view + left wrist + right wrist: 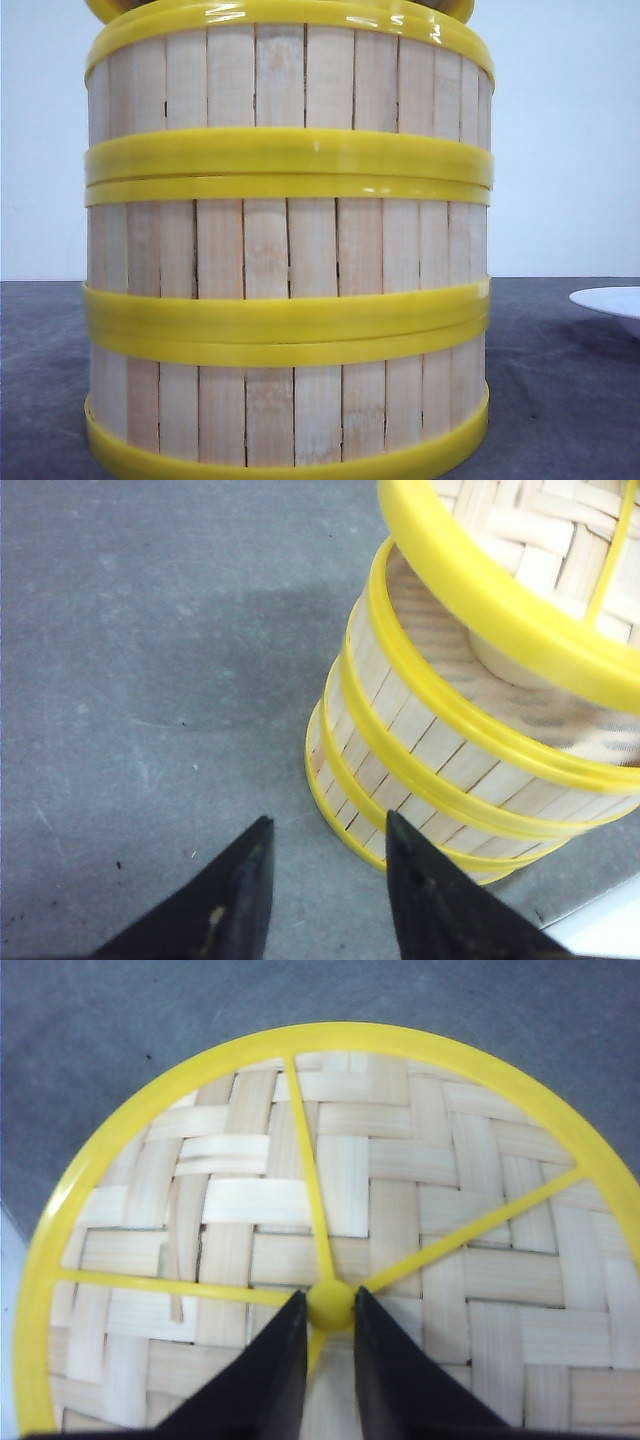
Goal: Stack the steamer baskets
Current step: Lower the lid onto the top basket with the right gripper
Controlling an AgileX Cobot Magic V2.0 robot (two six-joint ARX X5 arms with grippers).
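Three steamer baskets (288,250) stacked on desk (560,400); right claw (329,1312) clamped on lid (330,1230) knob; left claw (325,855) narrowly apart, empty.

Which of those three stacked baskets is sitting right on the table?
The bottom basket: its lower yellow rim rests on the grey table, while the middle basket and top basket sit above it.

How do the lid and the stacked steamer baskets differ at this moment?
The lid has a flat woven bamboo face with yellow spokes; the steamer baskets have walls of vertical slats. The lid is held off-centre above the stack, its centre knob between the right hand fingers; the baskets rest on the table, ungripped. Both have glossy yellow rims.
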